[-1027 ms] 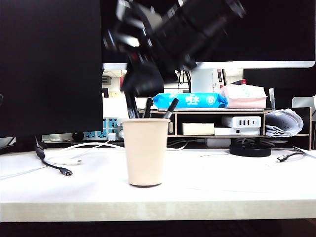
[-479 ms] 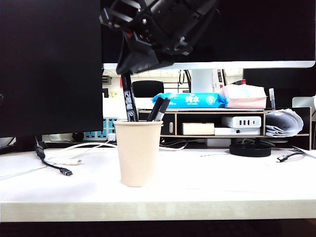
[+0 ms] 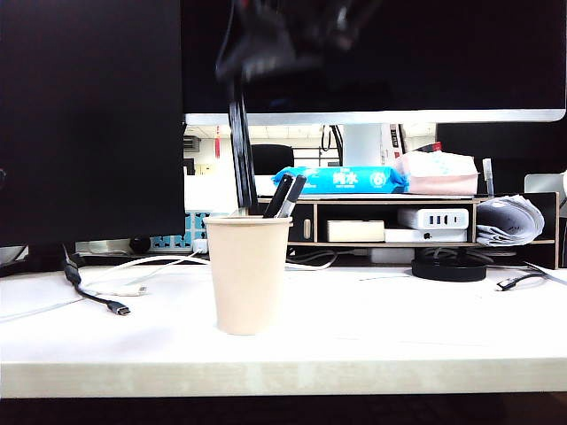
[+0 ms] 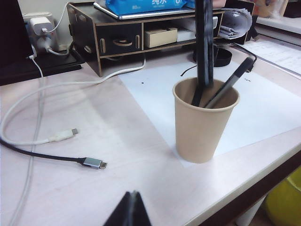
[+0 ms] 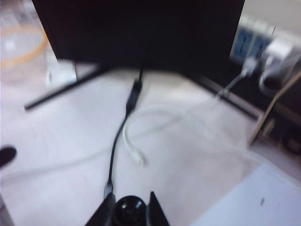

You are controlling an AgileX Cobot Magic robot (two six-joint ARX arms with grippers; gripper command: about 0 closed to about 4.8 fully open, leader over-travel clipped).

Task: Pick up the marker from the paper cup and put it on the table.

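cables (image 3: pixel 106 297): left of exterior view, slack on table (image 3: pixel 399 336), well apart from cup; no part in task.
left gripper (image 4: pixel 129 209): only dark fingertips at low edge of left wrist view, parked near front table edge, off the work; shut, empty.
paper cup (image 3: pixel 248 273): upright, centre-left; two slim pens (image 3: pixel 285 196) lean in it.
marker (image 3: pixel 239 150): vertical above cup, lower end just at/inside rim; judged mid-lift.
right gripper (image 3: pixel 266 44): blurred, upper centre of exterior view; fingers clamped on marker's top, seen end-on in right wrist view, hung plumb to clear rim.
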